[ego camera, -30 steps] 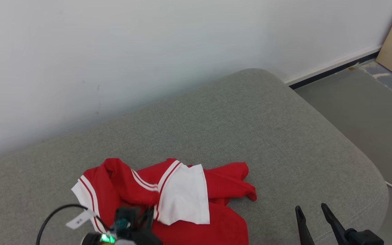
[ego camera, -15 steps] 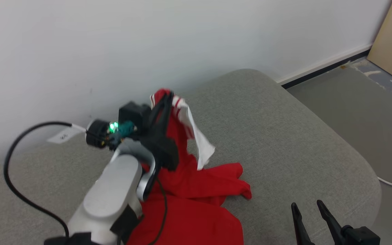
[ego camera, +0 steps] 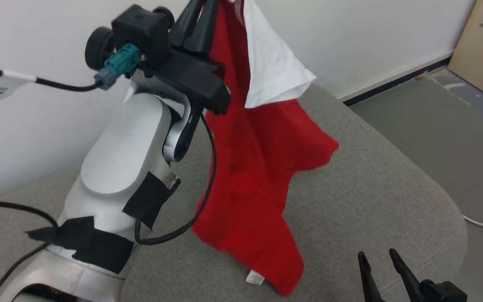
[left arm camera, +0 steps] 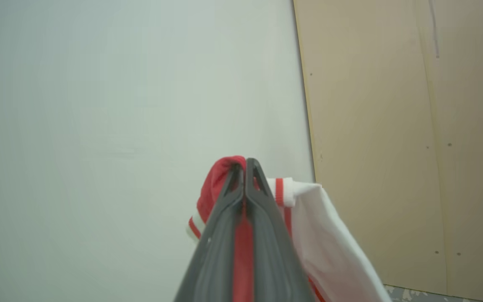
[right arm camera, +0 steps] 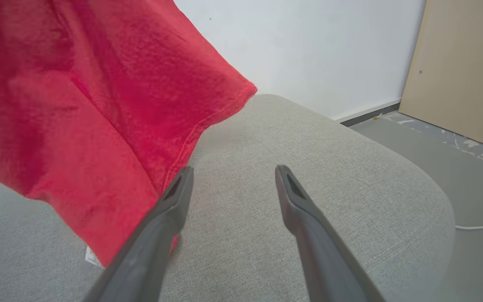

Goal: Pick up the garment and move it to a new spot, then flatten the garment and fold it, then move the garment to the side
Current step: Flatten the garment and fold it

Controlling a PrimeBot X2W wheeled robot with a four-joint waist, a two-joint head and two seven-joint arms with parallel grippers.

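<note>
While the left gripper clamps the garment, the right gripper gapes over the cushion.

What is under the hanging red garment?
A grey cushion. The red garment, pinched in the shut jaws of the left gripper, hangs over it and hides the patch behind its lower hem; whether the hem touches is unclear.
</note>
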